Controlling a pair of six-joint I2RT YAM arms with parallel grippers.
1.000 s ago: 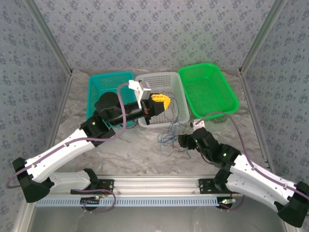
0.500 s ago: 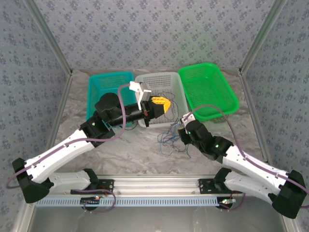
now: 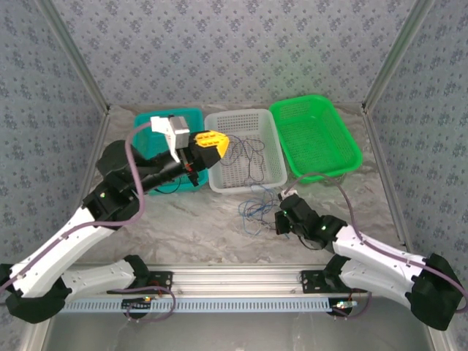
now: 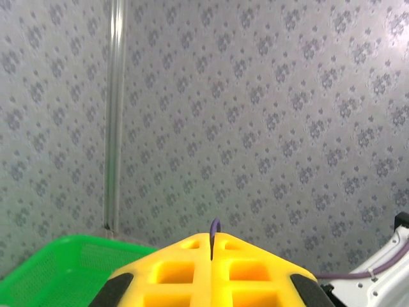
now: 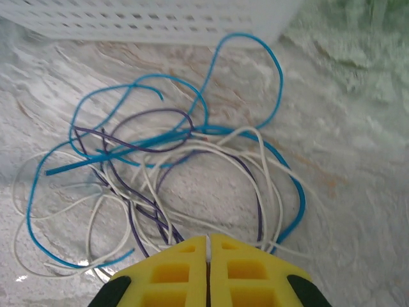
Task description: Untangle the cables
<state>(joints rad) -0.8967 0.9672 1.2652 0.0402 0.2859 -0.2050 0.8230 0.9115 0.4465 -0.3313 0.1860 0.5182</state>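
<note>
My right gripper (image 5: 208,238) snapped shut at the cable tangle (image 5: 179,166), catch unclear. My left gripper (image 4: 211,238), pinching one purple wire (image 4: 215,225), swung away to draw it free.

Side by side sit the left basket (image 3: 155,117), middle basket (image 3: 241,112) and right basket (image 3: 352,151); cables (image 3: 256,209) lie on the table (image 3: 191,221) before the middle.

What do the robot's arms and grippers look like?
Both arms have white shells with black joints: the left arm and the right arm. A purple-grey cable runs along each. The left gripper and right gripper have yellow fingers with square recesses; a white camera block sits on the left wrist.
</note>
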